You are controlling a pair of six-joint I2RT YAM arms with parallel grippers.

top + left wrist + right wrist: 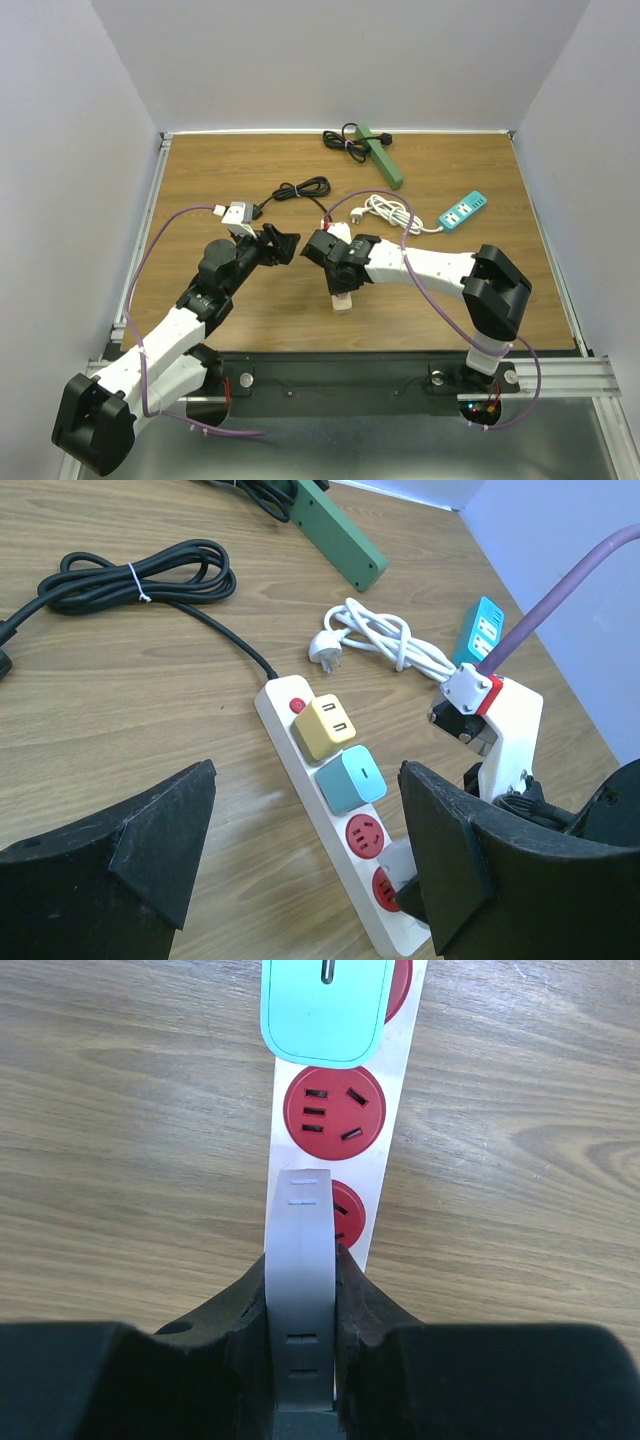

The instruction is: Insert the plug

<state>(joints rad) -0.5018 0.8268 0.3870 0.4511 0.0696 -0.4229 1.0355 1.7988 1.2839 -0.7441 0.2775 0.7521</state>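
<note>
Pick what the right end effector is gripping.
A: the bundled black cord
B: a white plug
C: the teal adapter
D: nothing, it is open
B: the right wrist view shows the right end effector shut on a white plug, which partly covers one red socket, beside a free red socket of the white power strip.

Overhead wide; wrists close — strip [300, 770] shared.
</note>
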